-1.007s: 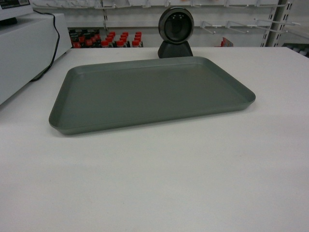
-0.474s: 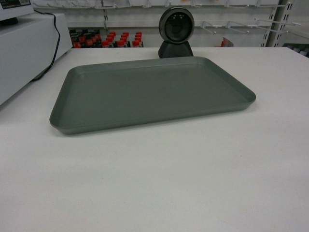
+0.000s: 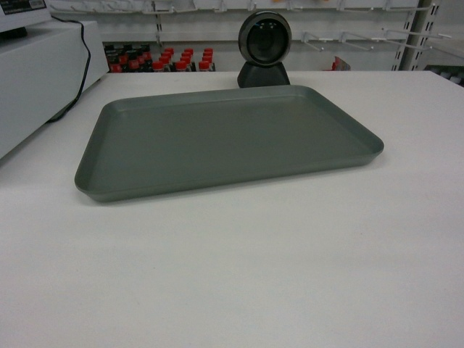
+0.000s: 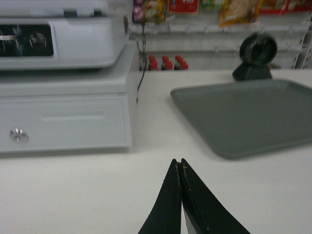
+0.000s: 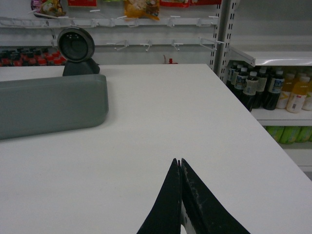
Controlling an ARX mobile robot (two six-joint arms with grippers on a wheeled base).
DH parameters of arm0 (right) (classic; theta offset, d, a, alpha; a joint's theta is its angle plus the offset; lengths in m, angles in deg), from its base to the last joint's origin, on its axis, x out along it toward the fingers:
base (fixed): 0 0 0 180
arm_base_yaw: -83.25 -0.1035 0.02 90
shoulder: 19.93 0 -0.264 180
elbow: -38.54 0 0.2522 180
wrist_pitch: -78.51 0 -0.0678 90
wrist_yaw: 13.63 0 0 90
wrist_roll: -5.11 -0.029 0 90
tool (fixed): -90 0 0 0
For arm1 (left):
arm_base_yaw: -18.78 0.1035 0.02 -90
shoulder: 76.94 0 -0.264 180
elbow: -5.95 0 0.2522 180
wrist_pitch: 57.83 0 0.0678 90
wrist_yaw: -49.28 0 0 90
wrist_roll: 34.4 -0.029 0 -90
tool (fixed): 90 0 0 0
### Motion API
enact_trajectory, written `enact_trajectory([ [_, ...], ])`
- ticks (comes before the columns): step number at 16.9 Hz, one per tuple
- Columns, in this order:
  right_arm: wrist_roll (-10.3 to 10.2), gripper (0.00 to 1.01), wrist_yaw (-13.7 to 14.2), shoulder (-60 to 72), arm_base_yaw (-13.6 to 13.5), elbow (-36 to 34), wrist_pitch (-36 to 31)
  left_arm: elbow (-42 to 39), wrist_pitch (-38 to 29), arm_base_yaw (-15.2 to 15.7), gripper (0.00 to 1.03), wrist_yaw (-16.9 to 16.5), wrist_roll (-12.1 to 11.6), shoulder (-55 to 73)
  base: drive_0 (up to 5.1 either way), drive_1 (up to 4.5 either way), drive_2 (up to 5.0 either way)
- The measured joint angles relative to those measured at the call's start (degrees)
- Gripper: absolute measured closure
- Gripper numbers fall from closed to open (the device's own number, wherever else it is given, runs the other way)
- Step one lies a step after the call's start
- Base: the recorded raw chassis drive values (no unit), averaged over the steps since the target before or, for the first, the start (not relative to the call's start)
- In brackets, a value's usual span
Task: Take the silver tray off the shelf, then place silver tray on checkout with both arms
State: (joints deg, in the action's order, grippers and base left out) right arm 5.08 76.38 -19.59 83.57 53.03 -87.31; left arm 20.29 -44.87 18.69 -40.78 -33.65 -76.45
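Silver tray flat on the checkout surface, frame centre, before the scanner. Head view shows no arms. Wrist views only: left end effector and right end effector both clenched, empty, tray cropped at frame edge.

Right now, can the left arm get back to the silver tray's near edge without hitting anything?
Probably yes. The left gripper, fingers shut, sits over bare checkout, and nothing lies between it and the silver tray. The cash register stands off to the other side.

Bare checkout around silver tray; scanner behind, register left.
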Motion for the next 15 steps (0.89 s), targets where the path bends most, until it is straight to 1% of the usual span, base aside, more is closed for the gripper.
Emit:
enact_trajectory([
  [2, 0.0, 0.99, -0.04, -0.11, -0.04, 0.0, -0.15, -0.04, 1.33, 0.09, 1.01, 0.15, 0.02, 0.09, 0.0, 0.0, 0.0],
  [6, 0.02, 0.99, -0.02, -0.11, -0.04, 0.0, -0.24, -0.04, 1.01, 0.09, 1.01, 0.07, 0.02, 0.09, 0.0, 0.0, 0.0],
  [7, 0.02, 0.88, -0.02, -0.11, -0.04, 0.0, -0.24, -0.04, 1.01, 0.09, 0.91, 0.07, 0.02, 0.09, 0.0, 0.0, 0.0],
  [8, 0.02, 0.75, -0.02, -0.11, -0.04, 0.0, -0.24, -0.04, 1.01, 0.09, 0.78, 0.07, 0.02, 0.09, 0.0, 0.0, 0.0],
  [9, 0.02, 0.66, -0.02, -0.11, -0.04, 0.0, -0.24, -0.04, 1.01, 0.09, 0.69, 0.07, 0.02, 0.09, 0.0, 0.0, 0.0],
  [10, 0.02, 0.62, -0.02, -0.11, -0.04, 0.0, -0.24, -0.04, 1.01, 0.09, 0.66, 0.07, 0.02, 0.09, 0.0, 0.0, 0.0],
  [11, 0.02, 0.55, -0.02, -0.11, -0.04, 0.0, -0.24, -0.04, 1.01, 0.09, 0.58, 0.07, 0.02, 0.09, 0.0, 0.0, 0.0],
  [15, 0.02, 0.13, -0.02, -0.11, -0.04, 0.0, -0.24, -0.04, 1.01, 0.09, 0.17, 0.07, 0.02, 0.09, 0.0, 0.0, 0.0],
])
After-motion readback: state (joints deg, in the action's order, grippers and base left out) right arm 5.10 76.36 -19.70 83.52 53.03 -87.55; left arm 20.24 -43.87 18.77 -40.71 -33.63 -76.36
